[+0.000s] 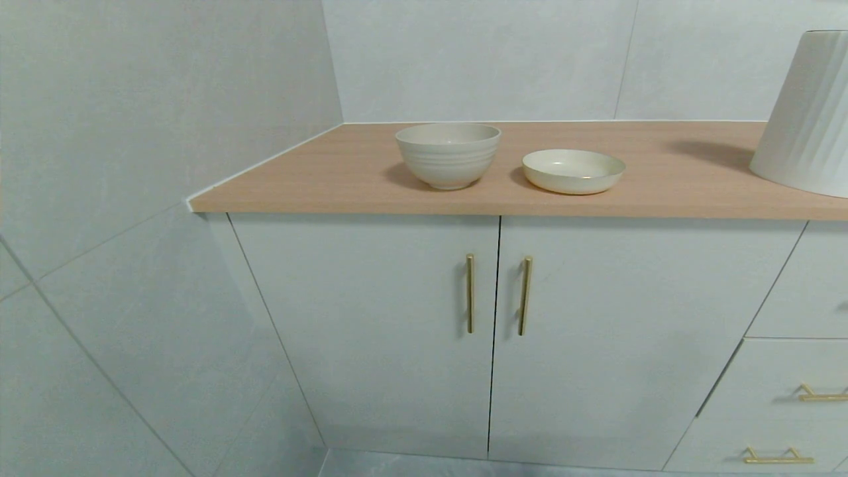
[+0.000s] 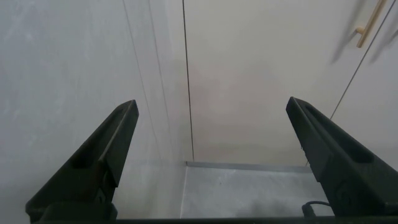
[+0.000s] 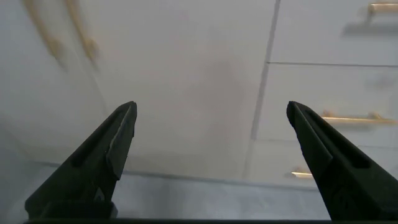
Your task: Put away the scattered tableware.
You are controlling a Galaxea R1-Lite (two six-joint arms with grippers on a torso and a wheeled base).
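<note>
A deep ribbed beige bowl [image 1: 448,154] stands on the wooden countertop [image 1: 662,185]. Just to its right sits a shallow cream dish [image 1: 573,170]. Below the counter, the two cabinet doors [image 1: 371,324] are shut, with brass bar handles [image 1: 470,293] at the middle seam. My left gripper [image 2: 211,109] is open, low down, facing the cabinet front and the floor. My right gripper [image 3: 211,111] is open too, facing the cabinet front and the drawers [image 3: 336,93] near the floor. Neither holds anything.
A large white ribbed lampshade-like object [image 1: 805,116] stands at the counter's right end. Drawers with brass handles [image 1: 821,395] are at the lower right. A tiled wall [image 1: 132,165] closes the left side and meets the counter's corner.
</note>
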